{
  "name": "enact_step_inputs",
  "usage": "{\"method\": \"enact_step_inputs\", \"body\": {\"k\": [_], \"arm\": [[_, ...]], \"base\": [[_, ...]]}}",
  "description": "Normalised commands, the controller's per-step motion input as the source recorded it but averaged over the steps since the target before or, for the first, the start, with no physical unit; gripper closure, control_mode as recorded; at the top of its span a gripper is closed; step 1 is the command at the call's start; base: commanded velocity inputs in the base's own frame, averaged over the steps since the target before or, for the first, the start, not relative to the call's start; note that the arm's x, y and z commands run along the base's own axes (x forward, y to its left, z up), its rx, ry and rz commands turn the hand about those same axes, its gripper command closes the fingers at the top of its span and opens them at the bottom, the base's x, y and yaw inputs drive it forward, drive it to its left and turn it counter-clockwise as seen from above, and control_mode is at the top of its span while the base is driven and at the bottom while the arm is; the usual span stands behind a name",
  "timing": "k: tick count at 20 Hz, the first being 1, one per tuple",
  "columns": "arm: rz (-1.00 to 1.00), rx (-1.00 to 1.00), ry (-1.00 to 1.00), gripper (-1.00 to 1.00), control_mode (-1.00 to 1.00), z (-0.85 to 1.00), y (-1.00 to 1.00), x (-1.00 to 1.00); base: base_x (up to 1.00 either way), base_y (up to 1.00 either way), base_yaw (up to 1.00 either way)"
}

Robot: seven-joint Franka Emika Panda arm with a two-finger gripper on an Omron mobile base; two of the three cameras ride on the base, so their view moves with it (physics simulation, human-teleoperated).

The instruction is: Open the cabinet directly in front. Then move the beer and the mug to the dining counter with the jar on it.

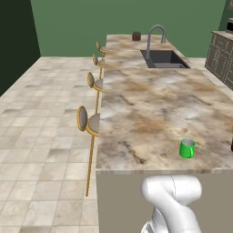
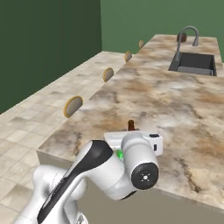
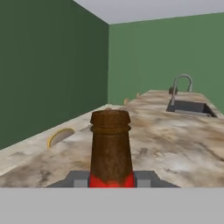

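Beer arrives at the island
End effector (image 3: 111, 180) clamps the slim brown glass bottle (image 3: 110, 148) upright over the marble surface (image 1: 150, 113), near the green mug (image 1: 187, 148).

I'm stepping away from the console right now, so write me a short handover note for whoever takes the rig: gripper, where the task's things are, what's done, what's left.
Gripper: shut on the beer, gripped at the neck, over the near end of the dining counter.
Mug: upright on that counter, near its near edge.
Jar: far end, beyond the faucet and sink.
Done: mug delivered; beer brought to the counter.
Left: set the beer down on the marble, release, back off.
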Motion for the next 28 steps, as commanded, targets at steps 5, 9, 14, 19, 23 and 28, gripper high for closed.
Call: {"method": "enact_step_inputs", "body": {"k": [5,9,14,19,23,28], "arm": [[0.11,0.00,0.00,1.00,-1.00,-0.52,-0.12,0.41],[0.12,0.00,0.00,1.00,-1.00,-0.55,-0.10,0.38],[0.11,0.00,0.00,1.00,-1.00,-0.44,-0.10,0.41],[0.09,0.00,0.00,1.00,-1.00,-0.28,-0.13,0.41],[0.08,0.00,0.00,1.00,-1.00,-0.24,-0.22,0.33],[0.06,0.04,0.00,1.00,-1.00,-0.22,-0.24,0.26]], "base": [[0.00,0.00,0.00],[0.00,0.00,0.00],[0.00,0.00,0.00],[0.00,0.00,0.00],[0.00,0.00,0.00],[0.00,0.00,0.00]]}}
